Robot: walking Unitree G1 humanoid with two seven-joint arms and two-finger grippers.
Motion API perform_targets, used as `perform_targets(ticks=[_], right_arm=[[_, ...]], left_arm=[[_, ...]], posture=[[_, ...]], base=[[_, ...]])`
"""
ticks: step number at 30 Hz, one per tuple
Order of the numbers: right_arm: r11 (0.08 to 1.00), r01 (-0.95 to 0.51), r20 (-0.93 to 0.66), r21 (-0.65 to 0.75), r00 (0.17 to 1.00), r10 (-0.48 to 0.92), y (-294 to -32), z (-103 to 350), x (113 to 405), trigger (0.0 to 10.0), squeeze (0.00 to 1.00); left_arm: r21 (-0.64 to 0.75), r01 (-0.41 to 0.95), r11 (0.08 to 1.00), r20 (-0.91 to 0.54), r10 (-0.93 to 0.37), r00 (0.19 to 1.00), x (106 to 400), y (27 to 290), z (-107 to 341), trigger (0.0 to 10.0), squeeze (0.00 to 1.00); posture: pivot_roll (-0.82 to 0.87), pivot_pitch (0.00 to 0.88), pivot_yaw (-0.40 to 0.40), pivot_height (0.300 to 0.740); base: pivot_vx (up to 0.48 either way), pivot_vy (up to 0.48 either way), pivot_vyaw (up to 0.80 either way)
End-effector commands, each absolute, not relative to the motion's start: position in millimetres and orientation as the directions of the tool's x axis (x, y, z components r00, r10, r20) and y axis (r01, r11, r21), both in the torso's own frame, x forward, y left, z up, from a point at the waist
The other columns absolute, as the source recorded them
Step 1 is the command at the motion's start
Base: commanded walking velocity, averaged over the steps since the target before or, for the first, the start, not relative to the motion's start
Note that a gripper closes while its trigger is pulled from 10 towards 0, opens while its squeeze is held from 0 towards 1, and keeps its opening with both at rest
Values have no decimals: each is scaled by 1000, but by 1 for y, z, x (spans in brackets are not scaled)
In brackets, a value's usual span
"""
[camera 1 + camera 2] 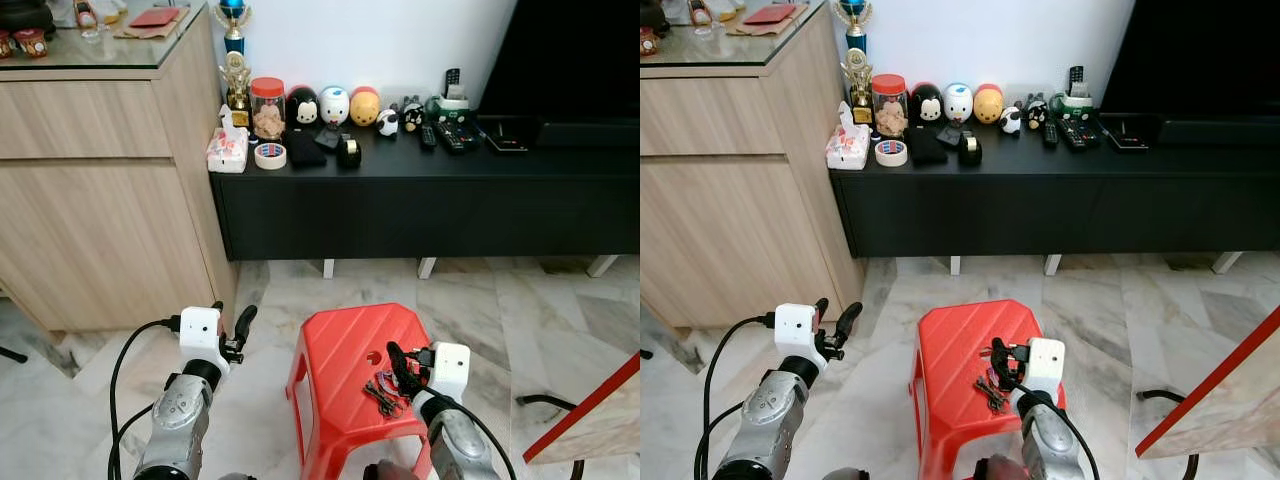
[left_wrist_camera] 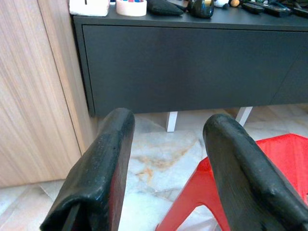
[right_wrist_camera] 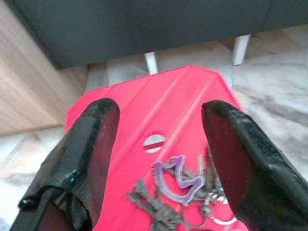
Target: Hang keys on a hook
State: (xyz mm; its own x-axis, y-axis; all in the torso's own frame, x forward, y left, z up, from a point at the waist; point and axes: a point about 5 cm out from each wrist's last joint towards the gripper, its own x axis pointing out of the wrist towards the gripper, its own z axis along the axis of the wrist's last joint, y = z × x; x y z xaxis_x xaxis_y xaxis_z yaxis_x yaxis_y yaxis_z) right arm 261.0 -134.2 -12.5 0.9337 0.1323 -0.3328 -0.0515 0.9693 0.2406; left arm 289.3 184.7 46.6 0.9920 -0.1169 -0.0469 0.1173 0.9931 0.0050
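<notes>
A bunch of keys point(image 1: 383, 392) with a purple carabiner point(image 3: 176, 176) lies on top of a red plastic stool point(image 1: 345, 345), near the slot in its seat. My right gripper point(image 3: 160, 109) is open and hovers just above the keys, one finger on each side, touching nothing. My left gripper point(image 1: 232, 318) is held up to the left of the stool, over the marble floor. It is open and empty, and its fingers point(image 2: 103, 159) point toward the black console.
A long black console point(image 1: 420, 190) against the wall carries toy figures, a tape roll point(image 1: 270, 155), a jar and remotes. A tall wooden cabinet point(image 1: 100, 200) stands on the left. A red-edged board point(image 1: 590, 410) leans in at the lower right. Marble floor surrounds the stool.
</notes>
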Motion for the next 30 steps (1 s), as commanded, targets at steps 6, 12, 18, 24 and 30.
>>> perform_targets(ticks=[6,12,18,24,30], right_arm=[[965,-73,-308,254,939,152,-131,-9,264,10000,0],[958,-96,-317,271,931,183,-128,-9,266,10000,0],[930,18,-403,367,904,141,-132,-16,268,10000,0],[900,76,-497,429,852,165,-129,-27,265,10000,0],[895,99,-569,434,800,188,-127,-36,257,10000,0]], left_arm=[[-6,122,993,-62,-122,991,289,182,44,10000,0],[-4,122,992,-64,-122,990,289,183,44,10000,0],[1,122,993,-75,-121,990,288,184,43,10000,0],[4,122,993,-84,-121,989,287,184,41,10000,0],[7,118,993,-99,-117,988,286,187,39,10000,0]], posture=[[45,7,-71,607],[44,9,-69,607],[48,14,-68,607],[52,21,-64,607],[58,26,-63,607]], base=[[0,0,0],[0,0,0],[0,0,0],[0,0,0],[0,0,0]])
